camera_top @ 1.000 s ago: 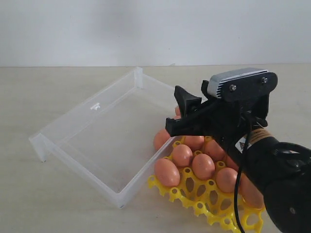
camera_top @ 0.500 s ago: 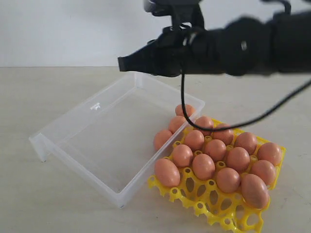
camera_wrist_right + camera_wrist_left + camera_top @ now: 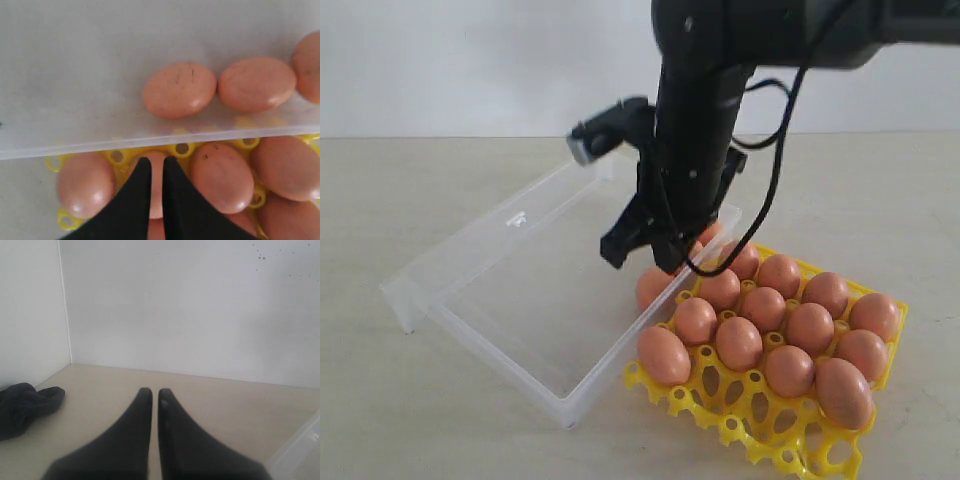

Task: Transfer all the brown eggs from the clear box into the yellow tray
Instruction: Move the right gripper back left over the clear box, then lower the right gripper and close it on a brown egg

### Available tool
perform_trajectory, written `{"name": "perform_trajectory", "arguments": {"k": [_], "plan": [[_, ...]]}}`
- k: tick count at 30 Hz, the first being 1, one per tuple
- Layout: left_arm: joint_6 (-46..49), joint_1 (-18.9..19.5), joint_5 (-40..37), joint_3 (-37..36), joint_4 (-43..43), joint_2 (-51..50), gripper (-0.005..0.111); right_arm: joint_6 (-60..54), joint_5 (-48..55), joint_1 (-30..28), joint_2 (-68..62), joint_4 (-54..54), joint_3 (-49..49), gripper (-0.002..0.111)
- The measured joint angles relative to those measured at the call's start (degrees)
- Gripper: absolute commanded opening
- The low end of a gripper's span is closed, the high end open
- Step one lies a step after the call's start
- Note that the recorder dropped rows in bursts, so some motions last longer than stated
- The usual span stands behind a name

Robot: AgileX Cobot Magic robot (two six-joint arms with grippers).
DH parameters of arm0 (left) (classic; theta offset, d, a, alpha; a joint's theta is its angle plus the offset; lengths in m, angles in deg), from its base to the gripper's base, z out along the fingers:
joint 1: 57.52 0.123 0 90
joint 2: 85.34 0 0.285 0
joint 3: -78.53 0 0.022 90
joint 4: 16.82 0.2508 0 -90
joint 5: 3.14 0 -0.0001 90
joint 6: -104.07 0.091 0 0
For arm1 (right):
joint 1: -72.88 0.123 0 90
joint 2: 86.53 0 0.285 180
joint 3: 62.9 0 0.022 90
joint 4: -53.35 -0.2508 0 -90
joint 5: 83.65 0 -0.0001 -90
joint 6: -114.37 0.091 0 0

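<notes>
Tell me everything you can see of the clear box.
The clear box is a shallow rectangle of transparent, colourless plastic with low walls and a small lip at each end. It sits open on the pale table, floor mostly bare. At least three brown eggs lie inside along the long wall beside the yellow tray, which that wall seems to touch.

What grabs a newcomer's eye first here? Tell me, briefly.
The yellow tray at the lower right of the exterior view, mostly filled with brown eggs, draws the eye first. The black right claw, shut and empty, hangs above where the clear box meets the tray; three eggs lie in the box along that wall.
</notes>
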Motion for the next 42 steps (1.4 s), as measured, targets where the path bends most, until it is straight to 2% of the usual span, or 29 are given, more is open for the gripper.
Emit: {"name": "perform_trajectory", "arguments": {"k": [1,4,6,21,34,37,42], "plan": [[0.0,0.0,0.0,0.0,0.0,0.0,0.004,0.0,0.25,0.0,-1.76,0.35,0.0,0.021],[0.0,0.0,0.0,0.0,0.0,0.0,0.004,0.12,-0.49,0.0,-4.48,0.6,0.0,0.05],[0.0,0.0,0.0,0.0,0.0,0.0,0.004,0.86,-2.19,0.0,-4.79,0.76,-0.12,0.059],[0.0,0.0,0.0,0.0,0.0,0.0,0.004,10.47,-16.1,0.0,-5.79,-5.05,-0.12,0.059],[0.0,0.0,0.0,0.0,0.0,0.0,0.004,21.52,-13.69,0.0,-7.98,0.36,-0.12,0.059],[0.0,0.0,0.0,0.0,0.0,0.0,0.004,18.7,-14.18,0.0,-7.98,-0.69,-0.12,0.059],[0.0,0.0,0.0,0.0,0.0,0.0,0.004,5.92,-15.24,-0.12,-7.98,-4.65,-0.12,0.059]]}}
